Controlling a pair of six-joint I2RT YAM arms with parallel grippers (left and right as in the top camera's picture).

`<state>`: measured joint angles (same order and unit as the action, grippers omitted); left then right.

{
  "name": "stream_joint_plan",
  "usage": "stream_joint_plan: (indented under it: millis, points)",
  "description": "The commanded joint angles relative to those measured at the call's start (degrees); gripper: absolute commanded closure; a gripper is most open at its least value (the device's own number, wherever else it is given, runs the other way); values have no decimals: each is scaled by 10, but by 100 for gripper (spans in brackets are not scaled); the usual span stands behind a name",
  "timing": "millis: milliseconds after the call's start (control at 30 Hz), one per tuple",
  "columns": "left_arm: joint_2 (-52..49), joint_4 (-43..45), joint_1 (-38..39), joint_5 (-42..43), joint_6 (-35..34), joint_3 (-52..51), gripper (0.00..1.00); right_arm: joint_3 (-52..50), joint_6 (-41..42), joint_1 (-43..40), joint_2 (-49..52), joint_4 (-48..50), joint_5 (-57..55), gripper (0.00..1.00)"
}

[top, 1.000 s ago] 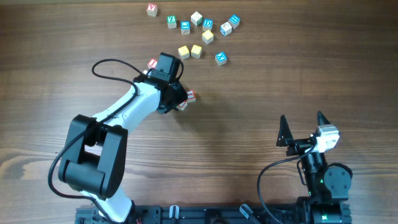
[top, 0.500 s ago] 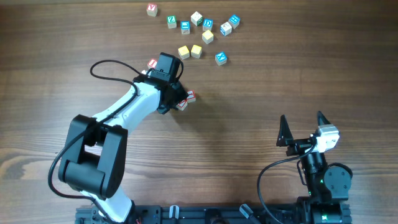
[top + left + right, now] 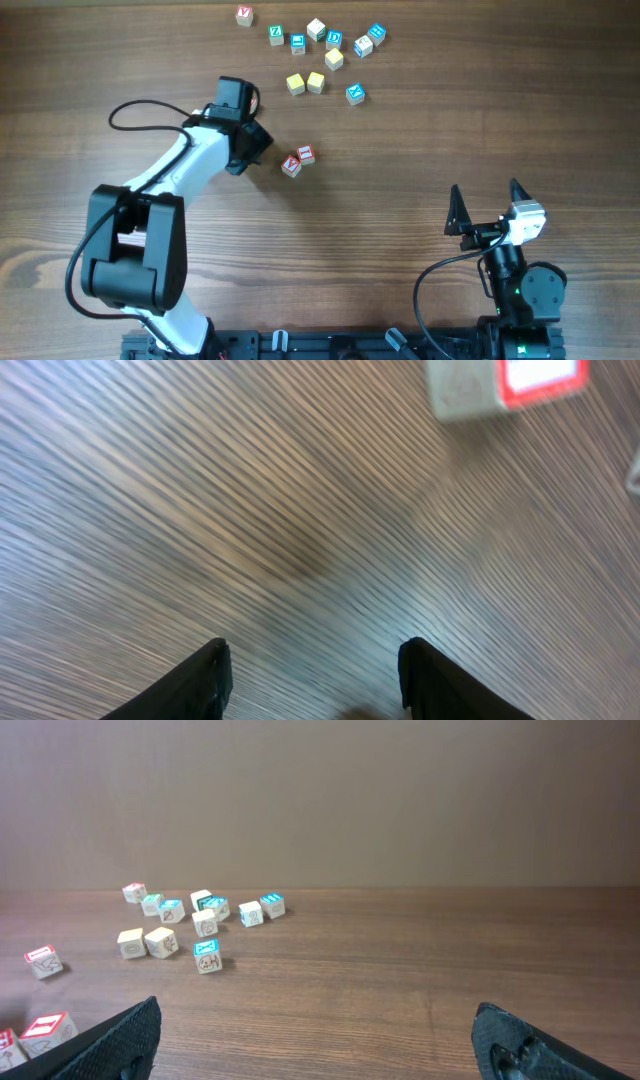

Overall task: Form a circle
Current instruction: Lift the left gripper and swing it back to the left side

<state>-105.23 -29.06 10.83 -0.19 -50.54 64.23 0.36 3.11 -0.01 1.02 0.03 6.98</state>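
No circle of cubes is in view. Two red-lettered cubes [image 3: 291, 166] [image 3: 306, 154] lie side by side, touching, on the wooden table. My left gripper [image 3: 248, 152] hovers just left of them, clear of both. In the blurred left wrist view the left gripper [image 3: 315, 660] is open over bare wood, with one red-lettered cube [image 3: 505, 385] ahead at the top right. My right gripper [image 3: 490, 205] rests open at the near right. The right wrist view shows the right gripper [image 3: 320, 1040] with nothing between its fingers.
Several loose cubes lie scattered along the far edge: a red-lettered one [image 3: 245, 15], a green one [image 3: 276, 34], blue ones [image 3: 355, 94], and three yellow ones [image 3: 295, 83] [image 3: 316, 82]. The left arm's cable [image 3: 140, 110] loops over the table at the left.
The left arm has pulled back to the left, away from the two red-lettered cubes, which now lie uncovered. Its jaws have opened wider. The right arm has not moved.
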Motion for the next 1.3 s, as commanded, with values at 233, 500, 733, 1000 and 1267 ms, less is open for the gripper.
stream_joint_plan:
  millis: [233, 500, 733, 1000, 1267]
  points:
    - [-9, -21, -97, -48, -9, -5, 40, -1, -5, -2, 0, 3, -10, 0]
    - [-9, -56, -160, -89, -9, -5, 0, -1, -5, -2, 0, 3, -10, 0]
    - [-9, -57, -167, -89, -9, -5, 0, -1, -5, -2, 0, 3, -10, 0]
    - [-9, -57, -167, -89, -9, -5, 0, -1, -15, -2, 0, 22, -14, 0]
    - [-9, -57, -167, -89, -9, -5, 0, 0, 0, -2, 0, 12, 41, 0]
